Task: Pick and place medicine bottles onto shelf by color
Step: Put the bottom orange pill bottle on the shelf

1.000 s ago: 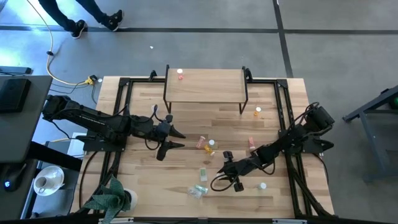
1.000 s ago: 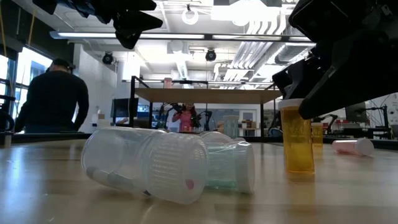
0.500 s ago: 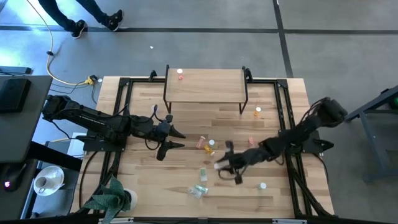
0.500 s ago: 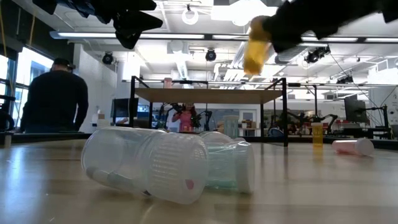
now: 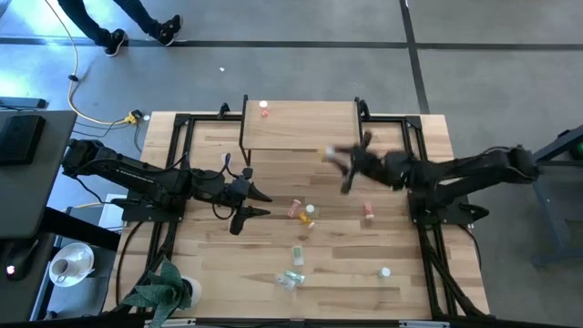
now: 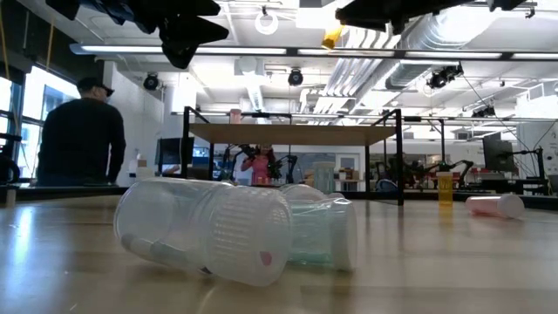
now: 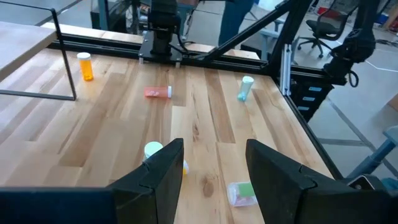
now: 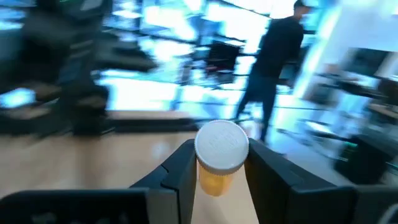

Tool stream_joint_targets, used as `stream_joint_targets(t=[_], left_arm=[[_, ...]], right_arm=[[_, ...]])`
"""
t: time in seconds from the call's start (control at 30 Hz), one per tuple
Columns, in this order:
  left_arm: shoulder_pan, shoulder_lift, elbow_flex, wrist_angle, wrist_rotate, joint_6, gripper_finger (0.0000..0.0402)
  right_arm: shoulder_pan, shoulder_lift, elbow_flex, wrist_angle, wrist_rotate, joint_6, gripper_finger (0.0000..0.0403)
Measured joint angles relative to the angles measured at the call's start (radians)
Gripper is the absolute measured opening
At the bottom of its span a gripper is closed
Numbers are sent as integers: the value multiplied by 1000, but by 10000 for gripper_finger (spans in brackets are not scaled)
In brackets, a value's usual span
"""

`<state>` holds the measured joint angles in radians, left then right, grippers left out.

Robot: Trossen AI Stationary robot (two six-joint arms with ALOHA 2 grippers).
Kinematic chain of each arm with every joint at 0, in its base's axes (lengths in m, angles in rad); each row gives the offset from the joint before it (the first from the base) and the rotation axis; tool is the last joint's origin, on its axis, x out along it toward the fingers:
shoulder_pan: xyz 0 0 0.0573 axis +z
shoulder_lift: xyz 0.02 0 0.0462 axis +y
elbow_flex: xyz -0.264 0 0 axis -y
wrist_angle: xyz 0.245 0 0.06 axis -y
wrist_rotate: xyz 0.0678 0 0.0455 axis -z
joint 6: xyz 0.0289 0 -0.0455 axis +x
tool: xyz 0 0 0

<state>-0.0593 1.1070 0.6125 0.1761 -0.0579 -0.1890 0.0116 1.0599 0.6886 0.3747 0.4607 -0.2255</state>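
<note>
My right gripper [image 5: 335, 157] hangs above the table, just off the right front corner of the shelf [image 5: 301, 125], shut on an orange medicine bottle [image 8: 217, 177] with a white cap. That bottle also shows high up in the low view [image 6: 333, 37]. My left gripper [image 5: 260, 202] waits open at the table's left-middle, touching nothing. A red bottle [image 5: 264, 109] stands on the shelf's far left. On the table an orange bottle [image 5: 378, 164] stands, while red [image 5: 369, 211], green [image 5: 298, 255] and clear [image 5: 290, 280] bottles lie on their sides. My right gripper pinches the orange bottle's body just under the white cap [image 8: 222, 148], one finger [image 8: 180, 171] on each side. The fingers reach in about level from the table's right. The bottle is lifted well clear of the table and sits tilted, its cap leaning back toward the wrist.
A pink-orange bottle [image 5: 293, 210] and a yellow one [image 5: 308, 215] lie mid-table, and a white-capped bottle [image 5: 385, 271] sits near the right front. Black frame rails [image 5: 414, 155] run along both sides. A potted plant [image 5: 164, 290] stands at the near left corner. A person [image 6: 80, 131] stands beyond the table.
My right gripper has lifted the orange bottle off the table near the middle front and swung it up and toward the far edge, to beside the shelf. Its fingers have tipped from slanting down to about level, and the bottle has gone from upright to tilted.
</note>
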Motion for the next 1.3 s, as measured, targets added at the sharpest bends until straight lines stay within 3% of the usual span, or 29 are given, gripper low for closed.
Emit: stream_joint_targets(t=[0.37,0.57,0.8,1.3], left_arm=[[0,0,0,-1,-40,1,165],[0,0,0,-22,-40,-2,165],[0,0,0,-23,-40,-17,165],[0,0,0,-23,-40,-18,165]], right_arm=[[-360,9,226,-348,-11,163,110],[-485,41,247,-395,-98,269,110],[-575,138,247,-419,-193,344,110],[-630,276,245,-479,-234,364,110]])
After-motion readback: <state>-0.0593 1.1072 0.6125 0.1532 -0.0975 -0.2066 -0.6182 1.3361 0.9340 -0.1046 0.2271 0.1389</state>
